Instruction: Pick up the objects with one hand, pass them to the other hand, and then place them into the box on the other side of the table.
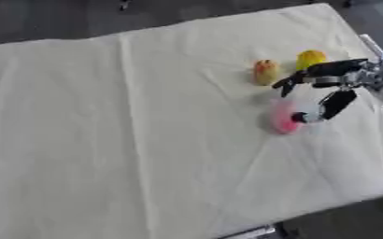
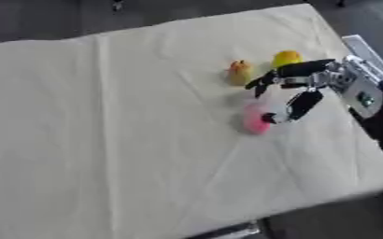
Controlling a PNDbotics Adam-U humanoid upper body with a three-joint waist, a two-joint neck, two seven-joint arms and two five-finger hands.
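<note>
A pink round object (image 1: 284, 119) lies on the cream cloth at the right. Behind it stand an orange-yellow fruit-like object (image 1: 265, 71) and a yellow one (image 1: 310, 58). My right hand (image 1: 329, 79) comes in from the right edge and hovers over the pink object. Its upper fingers (image 1: 289, 83) are spread above the object and its thumb tip touches the object's right side. The fingers are not closed round it. My left hand shows in neither view, and no box is in view.
The cream cloth (image 1: 129, 130) covers the table, with long creases running down it. Its front right edge drops off near a metal piece (image 1: 252, 232). Dark floor lies beyond the far edge and at the right.
</note>
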